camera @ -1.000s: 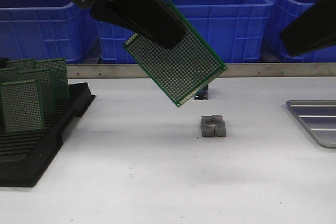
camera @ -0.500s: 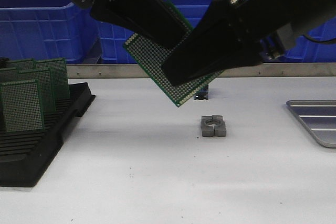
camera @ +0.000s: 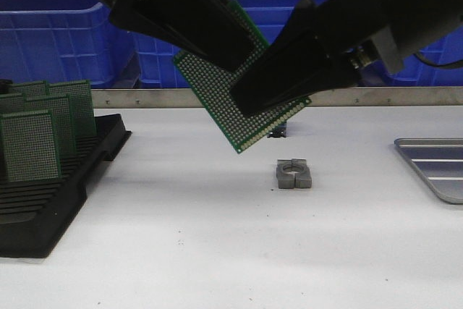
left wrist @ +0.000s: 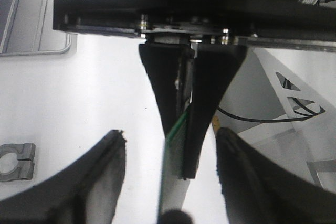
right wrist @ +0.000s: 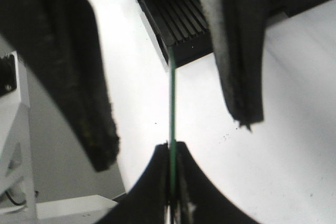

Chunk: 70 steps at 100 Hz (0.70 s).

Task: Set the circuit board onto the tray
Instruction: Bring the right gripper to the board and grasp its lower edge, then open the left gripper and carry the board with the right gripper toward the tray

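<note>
The green perforated circuit board hangs tilted in the air above the table's middle. My right gripper is shut on its lower right edge; in the right wrist view the fingers pinch the thin green edge. My left gripper is at the board's upper part. In the left wrist view its fingers stand wide apart with the board's edge between them, untouched. The silver-grey tray lies at the table's right edge, also seen in the left wrist view.
A black slotted rack with several upright green boards stands at the left. A small grey clamp piece lies on the table below the board. Blue bins line the back behind a metal rail.
My right arm came in from the right and its fingers closed on the board's lower right edge. The board shifted slightly down and to the left.
</note>
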Tool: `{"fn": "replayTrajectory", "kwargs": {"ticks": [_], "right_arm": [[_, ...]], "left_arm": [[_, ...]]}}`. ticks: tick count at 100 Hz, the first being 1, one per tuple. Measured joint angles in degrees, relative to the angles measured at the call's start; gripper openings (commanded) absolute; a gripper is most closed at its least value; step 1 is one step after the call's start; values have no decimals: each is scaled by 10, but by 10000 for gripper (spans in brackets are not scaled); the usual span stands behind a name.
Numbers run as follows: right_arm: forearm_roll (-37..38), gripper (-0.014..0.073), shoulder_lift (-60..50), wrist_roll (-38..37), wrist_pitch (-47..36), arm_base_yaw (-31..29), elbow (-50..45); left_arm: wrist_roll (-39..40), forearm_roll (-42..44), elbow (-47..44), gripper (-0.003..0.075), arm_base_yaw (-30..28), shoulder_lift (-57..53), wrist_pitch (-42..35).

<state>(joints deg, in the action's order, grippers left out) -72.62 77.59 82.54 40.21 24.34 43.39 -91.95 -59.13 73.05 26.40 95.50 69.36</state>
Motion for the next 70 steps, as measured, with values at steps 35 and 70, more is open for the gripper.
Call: {"fn": "replayTrajectory", "kwargs": {"ticks": [35, 70], "right_arm": [[50, -64, 0, -240, 41, -158, 0], [66, -64, 38, -263, -78, -334, 0]], "left_arm": [[0, -8, 19, 452, -48, 0, -6], [0, -11, 20, 452, -50, 0, -6]]}}
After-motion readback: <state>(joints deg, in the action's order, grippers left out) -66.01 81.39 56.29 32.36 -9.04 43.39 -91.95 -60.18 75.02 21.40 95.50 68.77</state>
